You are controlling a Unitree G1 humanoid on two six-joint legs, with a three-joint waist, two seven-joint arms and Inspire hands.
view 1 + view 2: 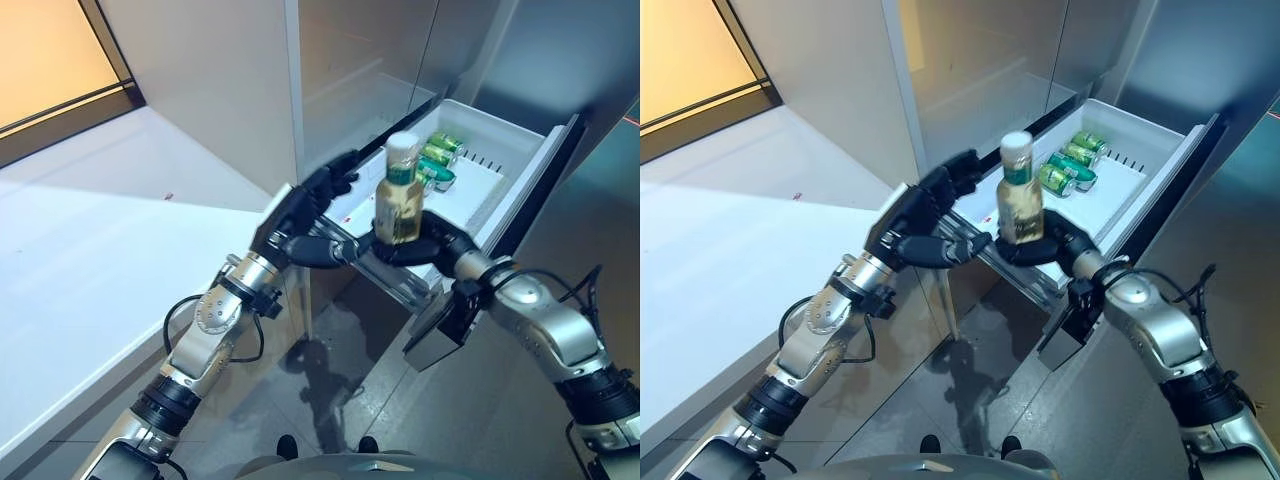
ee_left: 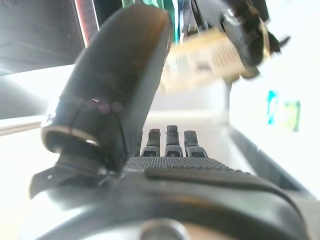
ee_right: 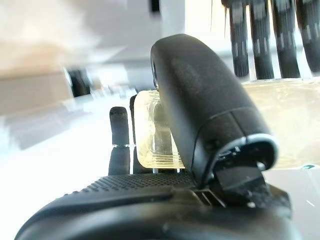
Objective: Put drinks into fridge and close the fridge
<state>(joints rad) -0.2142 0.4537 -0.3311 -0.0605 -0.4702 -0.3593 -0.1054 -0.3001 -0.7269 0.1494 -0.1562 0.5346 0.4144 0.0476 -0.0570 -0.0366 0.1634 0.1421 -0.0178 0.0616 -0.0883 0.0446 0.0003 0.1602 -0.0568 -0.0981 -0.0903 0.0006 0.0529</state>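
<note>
A clear bottle (image 1: 400, 195) of yellowish drink with a white cap and green label stands upright in my right hand (image 1: 436, 250), which is shut on its lower part. The right wrist view shows the thumb (image 3: 205, 100) pressed on the bottle (image 3: 150, 130). The bottle hovers over the near-left corner of the pulled-out white fridge drawer (image 1: 490, 185). Several green cans (image 1: 437, 160) lie at the drawer's back. My left hand (image 1: 300, 215) is open just left of the bottle, its fingers (image 2: 170, 142) straight and its thumb reaching toward the bottle without holding it.
A white counter (image 1: 90, 250) runs along the left. The grey fridge front (image 1: 360, 60) rises behind the drawer, and the drawer's dark front panel (image 1: 545, 190) sticks out to the right. Tiled floor (image 1: 350, 330) lies below.
</note>
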